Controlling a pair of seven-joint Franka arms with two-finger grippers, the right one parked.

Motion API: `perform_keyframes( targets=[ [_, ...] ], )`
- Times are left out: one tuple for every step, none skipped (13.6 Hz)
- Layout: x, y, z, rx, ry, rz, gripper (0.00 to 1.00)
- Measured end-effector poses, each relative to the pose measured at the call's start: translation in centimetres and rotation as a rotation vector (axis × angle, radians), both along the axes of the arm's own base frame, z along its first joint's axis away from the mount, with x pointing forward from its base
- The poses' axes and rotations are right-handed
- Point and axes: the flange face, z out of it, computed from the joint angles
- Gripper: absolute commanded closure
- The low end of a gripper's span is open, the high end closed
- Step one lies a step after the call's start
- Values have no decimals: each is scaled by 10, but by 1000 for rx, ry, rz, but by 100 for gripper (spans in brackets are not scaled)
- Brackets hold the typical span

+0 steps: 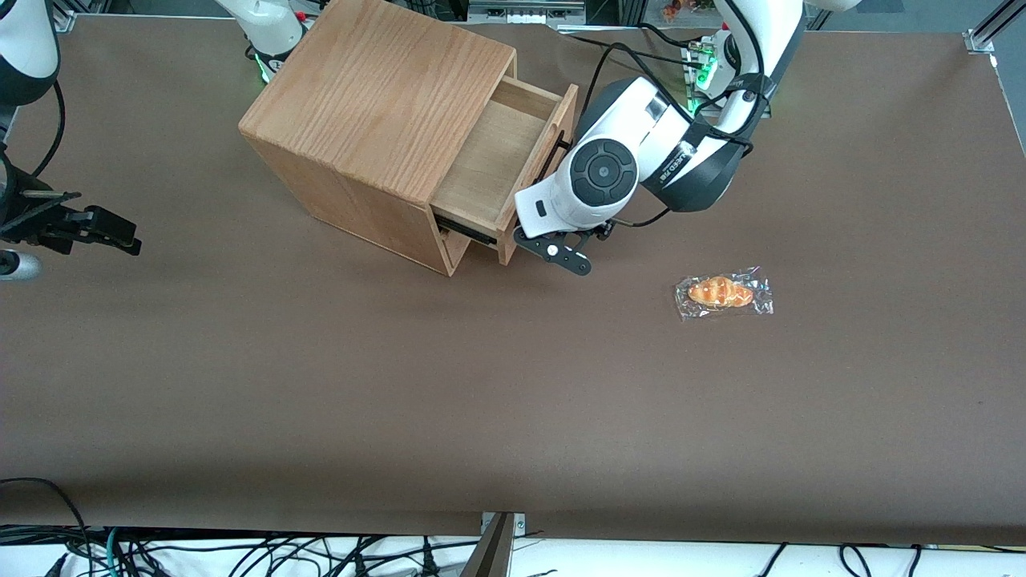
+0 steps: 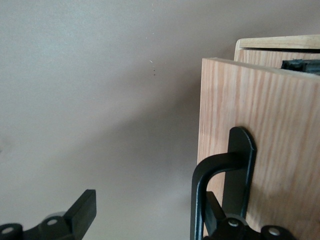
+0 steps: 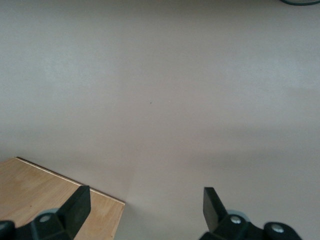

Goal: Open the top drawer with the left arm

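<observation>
My gripper [image 1: 561,252] hangs well above the table, just in front of the top drawer [image 1: 489,160], at the end of the drawer front that is nearer the front camera. My fingers are spread wide apart and they squeeze nothing. In my wrist view one finger [image 2: 82,212] sticks out over the bare table [image 2: 100,100]. The other finger [image 2: 216,212] sits right by the black handle [image 2: 220,167], close to the wood. I think it is tucked in between the bar and the drawer front, but I cannot be sure.

In the front view, the handle [image 1: 557,148] is a long thin bar. It runs from about 1 o'clock down to 7 o'clock. I am at its 7 o'clock end. The drawer lies at about 11 o'clock from my gripper.

The drawer is already pulled out a good way, and I can see its plain wood inside. It sticks out of the wooden cabinet [image 1: 377,96] toward about 4 o'clock. So I think any more pulling has to go that way, straight across the bar, not along it.

A wrapped bread roll [image 1: 724,292] lies well apart on the table, near 4 o'clock from me.
</observation>
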Motion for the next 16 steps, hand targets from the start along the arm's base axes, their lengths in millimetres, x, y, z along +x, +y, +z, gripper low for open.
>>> perform_keyframes(
  targets=[
    [2, 3, 0, -1, 1, -3, 8],
    [4, 7, -1, -1, 3, -4, 8],
    [7, 11, -1, -2, 5, -8, 8],
    [9, 14, -2, -4, 6, -10, 8],
    [10, 15, -2, -5, 7, -12, 8],
    [10, 16, -2, -6, 7, -14, 8],
    [10, 16, -2, -6, 7, -14, 8],
    [10, 16, -2, -6, 7, -15, 8],
    [10, 17, -1, -6, 7, -17, 8],
    [12, 19, -1, -6, 8, -18, 8],
    [14, 22, -1, -5, 9, -19, 8],
    [15, 26, -1, -4, 10, -21, 8],
    [17, 28, -1, -3, 9, -22, 8],
    [18, 30, -1, -2, 8, -21, 8],
    [19, 32, -1, -2, 7, -22, 8],
    [19, 32, -1, 0, 7, -22, 8]
  ],
)
